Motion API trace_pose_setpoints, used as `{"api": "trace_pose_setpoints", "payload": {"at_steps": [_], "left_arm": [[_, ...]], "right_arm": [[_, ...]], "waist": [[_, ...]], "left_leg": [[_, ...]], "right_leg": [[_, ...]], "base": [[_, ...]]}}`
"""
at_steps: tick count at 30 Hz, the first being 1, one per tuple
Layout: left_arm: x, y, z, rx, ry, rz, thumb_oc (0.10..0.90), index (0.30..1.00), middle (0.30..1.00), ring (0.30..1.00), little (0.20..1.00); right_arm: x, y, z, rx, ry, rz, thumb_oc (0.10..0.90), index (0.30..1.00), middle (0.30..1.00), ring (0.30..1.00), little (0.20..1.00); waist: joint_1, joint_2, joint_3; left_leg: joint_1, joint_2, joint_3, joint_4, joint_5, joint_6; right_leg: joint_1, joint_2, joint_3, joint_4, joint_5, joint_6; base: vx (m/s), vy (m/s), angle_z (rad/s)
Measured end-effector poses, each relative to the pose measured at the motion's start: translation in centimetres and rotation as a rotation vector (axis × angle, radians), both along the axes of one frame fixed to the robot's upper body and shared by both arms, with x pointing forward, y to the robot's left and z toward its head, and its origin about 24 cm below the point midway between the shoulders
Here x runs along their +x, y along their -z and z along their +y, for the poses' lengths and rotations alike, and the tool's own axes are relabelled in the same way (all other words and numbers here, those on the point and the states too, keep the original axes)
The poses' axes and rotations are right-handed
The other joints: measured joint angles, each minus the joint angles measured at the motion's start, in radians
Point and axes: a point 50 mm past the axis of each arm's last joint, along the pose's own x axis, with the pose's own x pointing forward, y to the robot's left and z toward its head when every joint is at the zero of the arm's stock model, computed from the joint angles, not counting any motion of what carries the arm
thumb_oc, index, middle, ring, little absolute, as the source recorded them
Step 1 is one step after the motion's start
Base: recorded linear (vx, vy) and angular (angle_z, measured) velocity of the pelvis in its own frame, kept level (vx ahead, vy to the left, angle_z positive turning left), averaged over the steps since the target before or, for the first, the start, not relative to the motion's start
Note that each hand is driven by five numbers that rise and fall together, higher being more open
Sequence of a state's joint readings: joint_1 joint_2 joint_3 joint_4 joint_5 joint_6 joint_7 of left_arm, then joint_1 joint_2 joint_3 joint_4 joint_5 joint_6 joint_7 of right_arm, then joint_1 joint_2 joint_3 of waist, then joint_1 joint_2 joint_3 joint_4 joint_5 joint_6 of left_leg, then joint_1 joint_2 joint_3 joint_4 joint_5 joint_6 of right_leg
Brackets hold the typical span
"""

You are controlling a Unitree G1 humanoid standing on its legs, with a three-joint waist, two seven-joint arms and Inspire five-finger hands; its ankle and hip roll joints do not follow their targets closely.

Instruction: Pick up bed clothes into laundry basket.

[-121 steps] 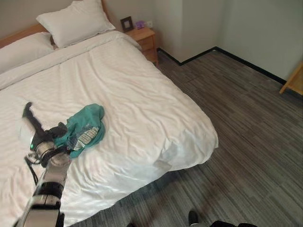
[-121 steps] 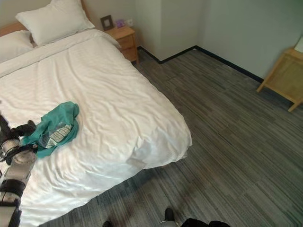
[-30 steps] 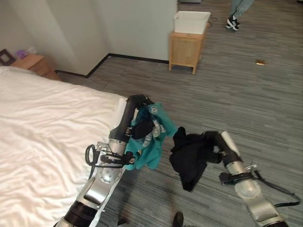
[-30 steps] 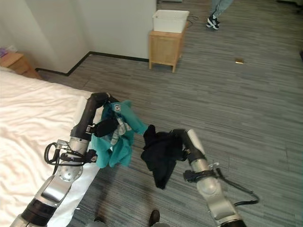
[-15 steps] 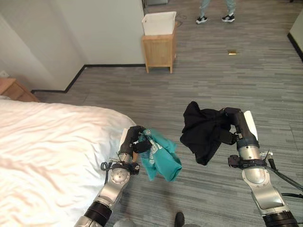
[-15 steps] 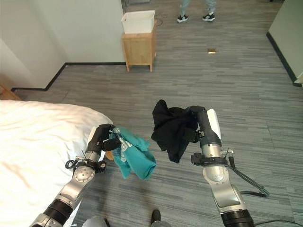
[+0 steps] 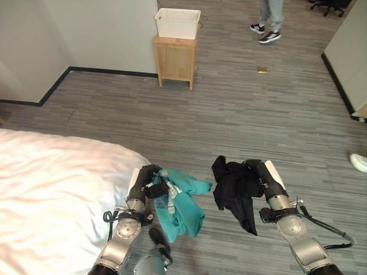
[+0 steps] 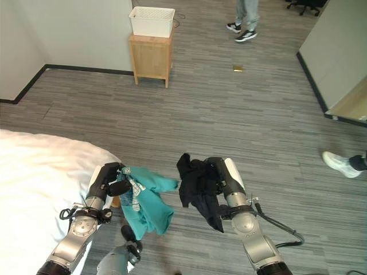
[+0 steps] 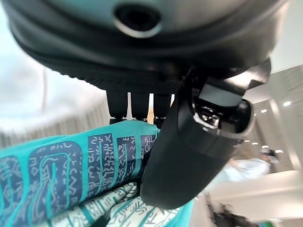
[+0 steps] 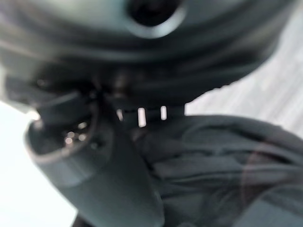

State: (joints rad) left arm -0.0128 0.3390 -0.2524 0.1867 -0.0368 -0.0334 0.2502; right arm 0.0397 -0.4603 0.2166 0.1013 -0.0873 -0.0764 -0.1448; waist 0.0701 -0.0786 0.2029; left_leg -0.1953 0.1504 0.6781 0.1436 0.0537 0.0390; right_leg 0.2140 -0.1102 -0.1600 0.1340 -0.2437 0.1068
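A teal patterned garment hangs from my left hand, whose fingers and thumb are curled round it beside the bed's corner; the left wrist view shows the thumb pressed on the teal cloth. My right hand is shut on a black garment that dangles over the floor, and the right wrist view shows the dark cloth under its thumb. The white laundry basket stands on a small wooden cabinet far ahead by the wall.
The white bed lies at the left. Grey plank floor stretches ahead to the cabinet. A person's legs and shoes stand beyond it, another shoe shows at the right, and a small brown object lies on the floor.
The view has turned further from the bed toward the cabinet and basket. The left hand has lowered and the right hand has risen; the black garment hangs higher and nearer the teal one.
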Motion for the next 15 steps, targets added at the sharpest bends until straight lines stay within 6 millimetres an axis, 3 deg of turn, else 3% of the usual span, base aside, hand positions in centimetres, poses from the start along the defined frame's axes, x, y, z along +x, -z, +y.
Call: {"api": "trace_pose_setpoints", "payload": {"at_steps": [1, 2, 4, 5, 7, 8, 10, 11, 12, 13, 14, 15], "left_arm": [[0.0, 0.0, -0.1, -0.002, 0.002, 0.000, 0.400, 0.300, 0.300, 0.300, 0.300], [0.2, -0.3, -0.4, 0.008, 0.026, -0.011, 0.400, 0.300, 0.300, 0.300, 0.300], [1.0, -1.1, -0.4, 0.026, 0.032, -0.039, 0.400, 0.300, 0.300, 0.300, 0.300], [2.0, -1.8, -1.2, 0.034, 0.060, -0.062, 0.400, 0.300, 0.300, 0.300, 0.300], [3.0, -2.9, -2.2, 0.040, 0.103, -0.102, 0.400, 0.300, 0.300, 0.300, 0.300], [3.5, -3.7, -3.1, 0.032, 0.124, -0.139, 0.400, 0.300, 0.300, 0.300, 0.300], [3.6, -3.8, -3.7, 0.020, 0.135, -0.148, 0.400, 0.300, 0.300, 0.300, 0.300], [3.5, -3.8, -3.8, 0.022, 0.139, -0.152, 0.400, 0.300, 0.300, 0.300, 0.300], [3.4, -3.6, -3.8, 0.024, 0.138, -0.144, 0.400, 0.300, 0.300, 0.300, 0.300], [3.0, -3.1, -3.4, 0.025, 0.129, -0.125, 0.400, 0.300, 0.300, 0.300, 0.300], [2.1, -2.0, -2.8, 0.032, 0.113, -0.083, 0.400, 0.300, 0.300, 0.300, 0.300], [1.8, -1.7, -2.6, 0.036, 0.111, -0.070, 0.400, 0.300, 0.300, 0.300, 0.300]], "right_arm": [[-0.1, 0.1, 0.3, -0.003, -0.013, 0.006, 0.400, 0.300, 0.300, 0.300, 0.300], [-0.5, 0.4, 1.0, 0.011, -0.032, 0.013, 0.400, 0.300, 0.300, 0.300, 0.300], [-0.2, -0.5, 1.7, 0.029, -0.041, -0.030, 0.400, 0.300, 0.300, 0.300, 0.300], [0.3, -1.6, 1.6, 0.034, -0.035, -0.080, 0.400, 0.300, 0.300, 0.300, 0.300], [0.6, -3.1, 1.2, 0.035, -0.024, -0.145, 0.400, 0.300, 0.300, 0.300, 0.300], [0.9, -3.9, 1.1, 0.027, -0.023, -0.181, 0.400, 0.300, 0.300, 0.300, 0.300], [0.7, -3.7, 0.9, 0.020, -0.019, -0.173, 0.400, 0.300, 0.300, 0.300, 0.300], [0.6, -3.6, 0.7, 0.006, -0.022, -0.164, 0.400, 0.300, 0.300, 0.300, 0.300], [0.6, -3.5, 0.7, 0.005, -0.022, -0.159, 0.400, 0.300, 0.300, 0.300, 0.300], [0.5, -3.2, 0.8, 0.001, -0.026, -0.148, 0.400, 0.300, 0.300, 0.300, 0.300], [0.3, -2.5, 0.9, -0.009, -0.026, -0.117, 0.400, 0.300, 0.300, 0.300, 0.300], [0.3, -2.3, 0.8, -0.015, -0.025, -0.109, 0.400, 0.300, 0.300, 0.300, 0.300]], "waist": [[-0.006, 0.007, -0.002], [-0.017, 0.004, 0.000], [-0.026, 0.008, 0.008], [-0.049, 0.038, 0.028], [-0.094, 0.077, 0.053], [-0.155, 0.106, 0.067], [-0.177, 0.111, 0.062], [-0.179, 0.109, 0.056], [-0.177, 0.101, 0.051], [-0.176, 0.100, 0.041], [-0.169, 0.102, 0.017], [-0.163, 0.098, 0.012]], "left_leg": [[0.021, -0.009, -0.005, -0.030, 0.004, 0.011], [0.091, -0.030, -0.020, -0.089, 0.036, 0.038], [0.168, -0.051, -0.044, -0.146, -0.006, 0.026], [0.219, -0.062, -0.082, -0.189, -0.015, 0.032], [0.267, -0.078, -0.119, -0.228, 0.006, 0.017], [0.305, -0.080, -0.196, -0.232, -0.038, 0.019], [0.342, -0.080, -0.199, -0.232, -0.046, -0.012], [0.382, -0.073, -0.204, -0.231, -0.085, -0.060], [0.397, -0.073, -0.202, -0.231, -0.090, -0.092], [0.435, -0.059, -0.209, -0.233, -0.114, -0.123], [0.491, -0.026, -0.209, -0.235, -0.146, -0.184], [0.510, -0.022, -0.207, -0.230, -0.154, -0.207]], "right_leg": [[-0.050, -0.013, -0.019, 0.128, 0.003, 0.050], [-0.186, -0.049, -0.025, 0.470, 0.027, 0.170], [-0.326, -0.078, -0.030, 0.702, 0.035, 0.165], [-0.403, -0.126, -0.111, 0.741, 0.013, 0.124], [-0.447, -0.154, -0.152, 0.636, -0.005, 0.115], [-0.507, -0.152, -0.119, 0.455, 0.008, 0.069], [-0.552, -0.160, -0.110, 0.276, 0.073, 0.024], [-0.588, -0.189, -0.114, 0.079, 0.154, 0.044], [-0.596, -0.208, -0.144, -0.003, 0.207, 0.046], [-0.607, -0.242, -0.179, -0.038, 0.223, 0.029], [-0.593, -0.268, -0.265, -0.077, 0.220, 0.028], [-0.584, -0.268, -0.291, -0.080, 0.225, 0.030]], "base": [[0.42, -0.112, 0.24], [0.45, -0.054, 0.42], [0.63, 0.024, 0.39], [0.59, 0.063, 0.45], [0.54, -0.140, 1.01], [0.54, -0.289, 1.35], [0.54, -0.320, 1.03], [0.51, -0.308, 0.58], [0.48, -0.255, 0.58], [0.45, -0.226, 0.36], [0.41, -0.227, 0.25], [0.25, -0.158, -0.16]]}}
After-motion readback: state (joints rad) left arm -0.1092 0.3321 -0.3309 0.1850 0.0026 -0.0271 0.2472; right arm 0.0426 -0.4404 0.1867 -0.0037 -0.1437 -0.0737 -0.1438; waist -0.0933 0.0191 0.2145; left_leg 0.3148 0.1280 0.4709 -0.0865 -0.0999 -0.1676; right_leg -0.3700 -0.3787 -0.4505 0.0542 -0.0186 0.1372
